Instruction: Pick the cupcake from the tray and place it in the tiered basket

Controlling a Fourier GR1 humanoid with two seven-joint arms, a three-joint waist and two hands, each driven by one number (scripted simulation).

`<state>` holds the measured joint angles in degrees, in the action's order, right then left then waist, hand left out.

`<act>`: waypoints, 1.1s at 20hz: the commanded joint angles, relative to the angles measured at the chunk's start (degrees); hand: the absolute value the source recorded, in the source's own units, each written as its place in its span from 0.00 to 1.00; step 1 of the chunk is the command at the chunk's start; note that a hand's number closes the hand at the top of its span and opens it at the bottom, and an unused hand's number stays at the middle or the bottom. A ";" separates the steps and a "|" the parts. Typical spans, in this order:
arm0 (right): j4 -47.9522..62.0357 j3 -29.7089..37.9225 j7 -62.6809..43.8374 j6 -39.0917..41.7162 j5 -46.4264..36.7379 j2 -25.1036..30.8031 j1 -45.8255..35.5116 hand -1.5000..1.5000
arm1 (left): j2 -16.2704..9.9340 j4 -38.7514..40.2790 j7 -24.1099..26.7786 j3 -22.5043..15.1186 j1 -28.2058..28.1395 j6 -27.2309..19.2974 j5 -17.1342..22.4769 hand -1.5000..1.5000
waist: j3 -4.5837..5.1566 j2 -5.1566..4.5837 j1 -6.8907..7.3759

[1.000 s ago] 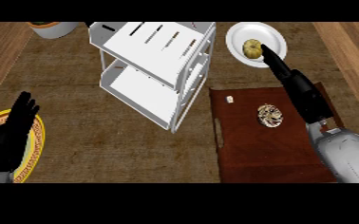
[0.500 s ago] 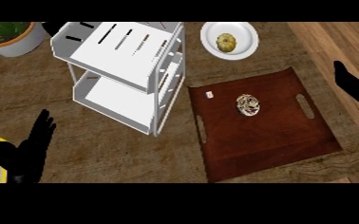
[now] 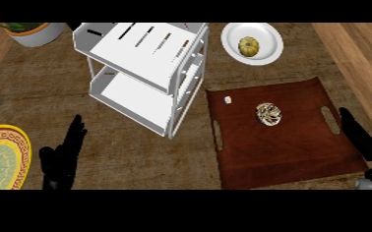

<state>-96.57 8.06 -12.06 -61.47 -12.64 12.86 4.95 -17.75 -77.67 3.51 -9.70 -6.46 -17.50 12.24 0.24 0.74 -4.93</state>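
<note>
The cupcake [image 3: 268, 114], seen from above with swirled pale and brown frosting, sits near the middle of the dark brown tray [image 3: 291, 152]. The white tiered basket [image 3: 141, 73] stands to the tray's left, with both shelves bare. My right hand [image 3: 356, 132] shows at the right edge, just past the tray's right handle slot, fingers straight and apart from the cupcake. My left hand [image 3: 62, 157] rests open at the lower left, fingers up, away from the basket.
A white plate [image 3: 252, 43] with a small yellow-green fruit lies behind the tray. A potted plant [image 3: 29, 32] stands at the far left corner. A yellow patterned plate [image 3: 11, 157] lies at the left edge beside my left hand.
The view has shifted, so everything sits further left. My right hand has drawn back from over the white plate to the tray's right edge. The cupcake has not moved on the tray.
</note>
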 commanded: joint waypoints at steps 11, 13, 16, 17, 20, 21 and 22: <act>-0.35 -10.91 -36.05 15.67 -23.49 2.12 12.43 0.00 | 1.74 -1.26 -1.05 -4.71 2.56 -1.02 -4.32 0.50 | 0.69 -1.84 6.77; -0.90 -11.15 -42.07 18.75 -28.56 2.12 12.54 0.00 | 2.58 -1.44 -3.06 -5.52 3.58 -1.95 -4.89 0.50 | 0.59 -1.79 6.47; -3.15 -9.60 -52.92 24.28 -36.85 2.03 8.28 0.00 | 1.38 -2.55 -2.84 -4.63 3.21 -0.68 -4.04 0.50 | 0.43 -1.39 7.15; -3.41 -11.06 -55.74 25.19 -40.42 -0.34 6.58 0.00 | 3.25 -1.81 -4.02 -6.21 4.11 -2.12 -5.24 0.50 | 0.39 -1.46 6.86; -3.61 -10.57 -64.91 33.93 -47.96 -1.64 0.60 0.00 | 3.42 -0.64 -4.52 -5.60 5.05 -2.51 -5.37 0.50 | 0.19 -1.24 6.73; -3.36 -11.23 -66.69 35.57 -50.49 -3.46 -2.21 0.00 | 4.31 -1.59 -3.69 -7.27 3.99 -2.76 -6.29 0.50 | 0.21 -1.20 7.39; -4.45 -11.37 -68.81 39.01 -52.97 -3.84 -2.88 0.00 | 3.97 -0.74 -3.41 -6.09 4.47 -2.75 -5.87 0.50 | 0.19 -1.07 6.73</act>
<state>-99.57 -2.68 -65.75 -31.80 -56.26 11.19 8.10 -14.41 -78.77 0.08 -15.48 -2.20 -19.58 7.08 0.57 -0.58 1.87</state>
